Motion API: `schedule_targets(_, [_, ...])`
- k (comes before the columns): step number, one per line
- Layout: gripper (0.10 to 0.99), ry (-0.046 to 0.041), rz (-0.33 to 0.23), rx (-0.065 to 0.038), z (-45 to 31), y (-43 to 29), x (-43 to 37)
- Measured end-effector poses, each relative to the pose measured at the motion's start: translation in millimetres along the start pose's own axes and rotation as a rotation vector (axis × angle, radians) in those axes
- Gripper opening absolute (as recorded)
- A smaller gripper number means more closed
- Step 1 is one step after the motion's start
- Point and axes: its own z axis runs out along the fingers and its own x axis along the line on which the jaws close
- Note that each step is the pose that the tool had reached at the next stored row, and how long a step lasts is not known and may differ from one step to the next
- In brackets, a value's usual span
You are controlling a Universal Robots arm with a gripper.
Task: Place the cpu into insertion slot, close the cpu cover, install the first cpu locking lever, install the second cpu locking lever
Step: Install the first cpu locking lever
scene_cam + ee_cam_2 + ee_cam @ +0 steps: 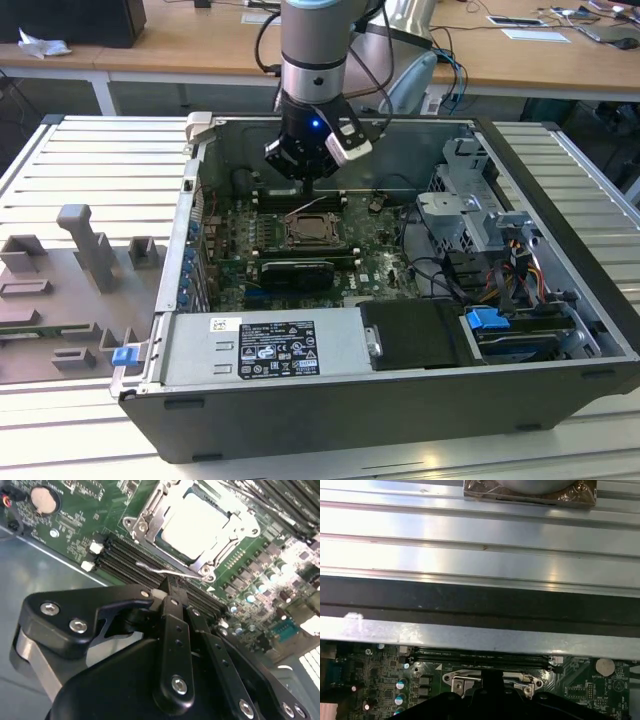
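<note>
The cpu (196,521) sits seated in the insertion slot (312,233) on the green motherboard (75,515), its pale metal top showing through the window of the cpu cover (145,517), which lies flat down over it. In the second wrist view a thin wire locking lever (167,571) stands raised from a corner of the socket, its free end out over the black memory slots (125,562).

The gripper (170,586) stands directly at that lever, its black fingers (172,630) drawn narrow together with the tips at or touching the wire; whether the wire is actually clamped cannot be told. In the exterior view the gripper (312,180) hangs inside the open computer case (560,250), just above the socket's far edge.

In the exterior view a black expansion card (295,271) lies just in front of the socket, and the grey power supply box (265,347) occupies the near wall. The case rests on a ribbed metal tabletop (60,160). Grey fixture blocks (90,245) stand at the exterior view's left.
</note>
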Motion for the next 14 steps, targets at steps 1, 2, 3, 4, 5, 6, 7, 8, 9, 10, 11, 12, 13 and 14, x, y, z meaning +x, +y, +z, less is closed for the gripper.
schedule_targets(1, [0.106, 0.0016, -0.020, 0.000, 1.7, 0.1, 0.0])
schedule_targets(2, [0.106, 0.0024, -0.030, -0.001, 3.0, 0.6, -0.4])
schedule_targets(3, [0.106, 0.0025, -0.030, -0.001, 4.2, 1.5, -1.1])
schedule_targets(4, [0.106, 0.0024, -0.030, -0.001, 5.1, 2.3, -1.8])
schedule_targets(5, [0.106, 0.0024, -0.031, -0.001, 5.9, 3.1, -2.4])
schedule_targets(6, [0.106, 0.0025, -0.031, -0.001, 6.9, 4.0, -3.3])
schedule_targets(7, [0.106, 0.0025, -0.031, -0.001, 8.6, 4.7, -4.9])
schedule_targets(8, [0.106, 0.0024, -0.030, -0.001, 9.6, 4.8, -6.1])
schedule_targets(9, [0.106, 0.0025, -0.030, -0.001, 10.3, 4.6, -7.3])
schedule_targets(10, [0.106, 0.0025, -0.030, -0.001, 11.4, 4.5, -8.5])
schedule_targets(11, [0.106, 0.0023, -0.029, -0.001, 12.1, 4.3, -9.2])
schedule_targets(12, [0.106, 0.0020, -0.025, 0.000, 12.9, 4.2, -10.1])
schedule_targets(13, [0.106, 0.0017, -0.021, 0.000, 13.5, 4.1, -11.1])
schedule_targets(14, [0.106, 0.0014, -0.017, 0.000, 14.0, 4.0, -11.9])
